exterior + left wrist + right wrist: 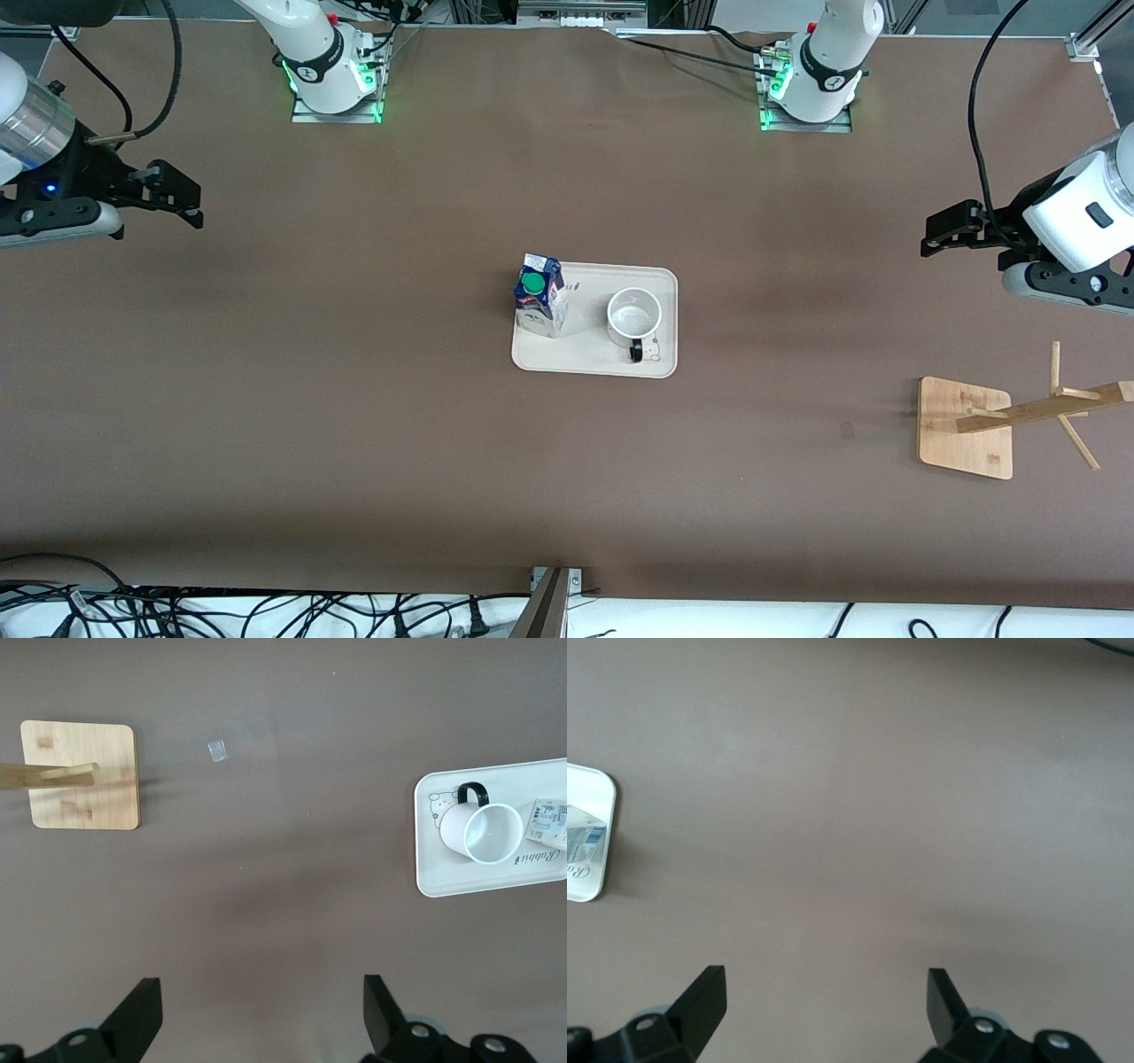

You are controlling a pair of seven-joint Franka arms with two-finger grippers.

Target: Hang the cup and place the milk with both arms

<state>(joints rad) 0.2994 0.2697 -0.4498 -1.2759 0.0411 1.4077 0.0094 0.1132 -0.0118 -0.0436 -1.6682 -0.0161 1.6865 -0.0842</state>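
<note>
The white cup [634, 317] stands upright on a cream tray [585, 356] at mid-table, its black handle toward the front camera. The blue and white milk [540, 297] with a green cap stands on the same tray, beside the cup toward the right arm's end. My left gripper [937, 232] is open and empty, up over bare table at the left arm's end. My right gripper [182, 197] is open and empty over bare table at the right arm's end. The left wrist view shows the open left gripper [263, 1010], the cup [483, 828], the milk [547, 822] and the tray [443, 877]. The right wrist view shows the open right gripper [826, 997], the tray's corner [592, 884] and a bit of the milk [585, 837].
A wooden cup rack [966, 427] with pegs stands toward the left arm's end, nearer the front camera than the tray; its base also shows in the left wrist view [84, 775]. A small tape mark [217, 750] lies on the brown table beside it. Cables run along the table's front edge.
</note>
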